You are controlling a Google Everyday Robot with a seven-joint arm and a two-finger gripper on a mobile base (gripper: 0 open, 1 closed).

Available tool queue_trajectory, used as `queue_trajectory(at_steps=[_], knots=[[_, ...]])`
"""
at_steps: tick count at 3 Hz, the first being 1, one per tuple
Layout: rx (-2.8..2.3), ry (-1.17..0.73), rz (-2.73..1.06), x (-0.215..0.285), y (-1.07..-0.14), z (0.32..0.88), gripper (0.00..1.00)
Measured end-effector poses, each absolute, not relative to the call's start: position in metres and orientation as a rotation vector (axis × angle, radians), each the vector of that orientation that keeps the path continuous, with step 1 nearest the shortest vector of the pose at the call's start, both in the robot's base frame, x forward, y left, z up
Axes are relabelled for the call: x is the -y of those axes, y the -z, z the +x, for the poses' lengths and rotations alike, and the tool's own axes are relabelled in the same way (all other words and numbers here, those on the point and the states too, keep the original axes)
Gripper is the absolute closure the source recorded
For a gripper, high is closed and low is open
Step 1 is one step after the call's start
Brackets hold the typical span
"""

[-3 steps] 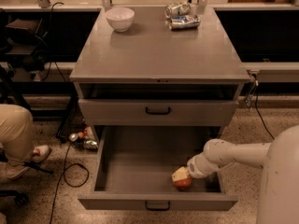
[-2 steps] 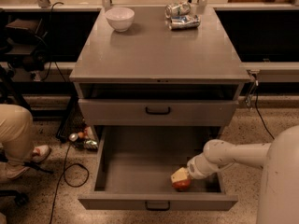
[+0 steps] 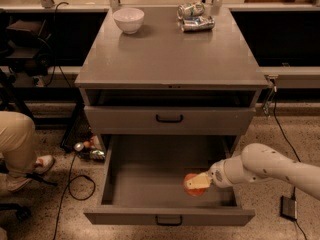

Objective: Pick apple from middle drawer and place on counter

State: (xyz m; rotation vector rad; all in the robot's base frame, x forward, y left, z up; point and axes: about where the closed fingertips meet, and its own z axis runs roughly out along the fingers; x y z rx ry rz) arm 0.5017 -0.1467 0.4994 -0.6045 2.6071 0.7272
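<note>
The apple (image 3: 194, 192), red-orange, sits in the right front part of the open middle drawer (image 3: 145, 184), just above its grey tray floor. My gripper (image 3: 196, 182) reaches in from the right on a white arm (image 3: 265, 166). Its cream fingers (image 3: 200, 180) are closed over the apple and hide part of it. The counter (image 3: 170, 54) is the broad grey top of the cabinet above.
A white bowl (image 3: 128, 20) stands at the counter's back left and crushed silver cans (image 3: 195, 16) at the back right. The drawer above (image 3: 169, 119) is pulled out slightly. A person's leg and shoe (image 3: 20, 149), cables and small clutter (image 3: 87, 149) lie on the floor left.
The gripper and the apple have shifted up inside the drawer. Nothing else has moved.
</note>
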Motion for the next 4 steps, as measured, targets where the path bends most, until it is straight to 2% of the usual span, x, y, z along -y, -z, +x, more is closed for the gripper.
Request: queue_trajectory(at_steps=[1,2,4], knots=[[-2.439,-0.797,-0.682,0.158,-0.567,0.488,1.00],[-2.382,-0.756,-0.697,0.197,-0.579,0.466,1.00],[-2.282,-0.744,-0.714,0.205,-0.604,0.468,1.00]])
